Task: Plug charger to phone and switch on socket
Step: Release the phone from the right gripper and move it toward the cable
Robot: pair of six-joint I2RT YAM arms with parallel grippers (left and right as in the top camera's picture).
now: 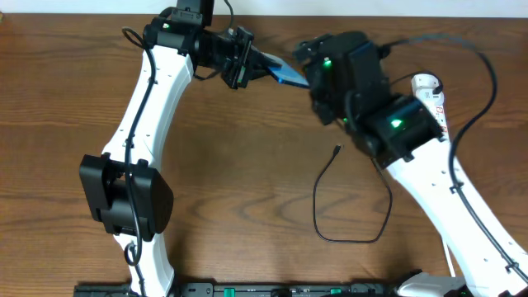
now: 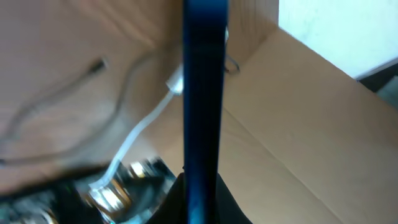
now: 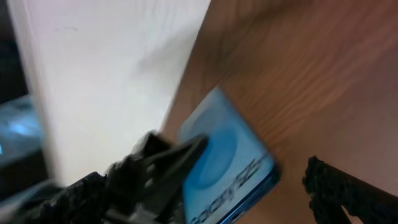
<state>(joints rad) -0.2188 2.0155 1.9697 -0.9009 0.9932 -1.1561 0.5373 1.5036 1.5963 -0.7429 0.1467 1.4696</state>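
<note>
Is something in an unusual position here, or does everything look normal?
Yes. The phone is not lying flat: the left end effector holds it tilted, off the table, while the charger lies loose, its connector unplugged.

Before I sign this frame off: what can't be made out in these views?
Socket switch: overhead, the right arm covers most of the strip.
Charger far end: overhead, the cable runs under the right arm.
Phone port: right wrist view is blurred; left wrist view shows only a blurred edge.
</note>
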